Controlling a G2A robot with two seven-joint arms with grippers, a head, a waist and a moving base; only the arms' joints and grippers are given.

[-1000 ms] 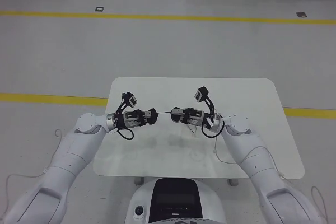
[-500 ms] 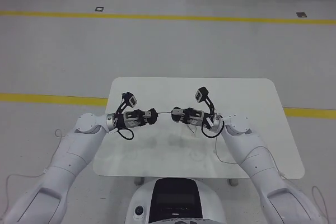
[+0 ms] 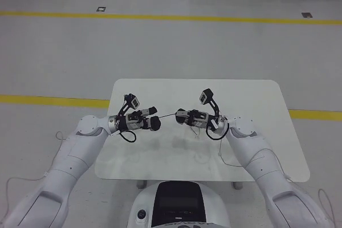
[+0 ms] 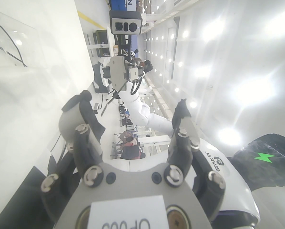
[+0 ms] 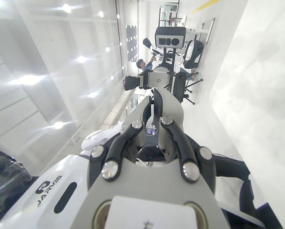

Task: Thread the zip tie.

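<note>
Black zip tie point(image 5: 156, 113) in right claw point(image 5: 156, 96), left claw point(image 4: 133, 100) spread nearby

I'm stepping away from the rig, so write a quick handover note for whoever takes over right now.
Left pincer: open, empty, held above the white table, facing the right one.
Right pincer: shut on the thin black plastic zip tie, whose free end sticks out toward the left pincer.
Done: tie is off the table, in the right pincer.
Left: threading; no closed loop visible, so probably grasp the free end and feed it.
</note>
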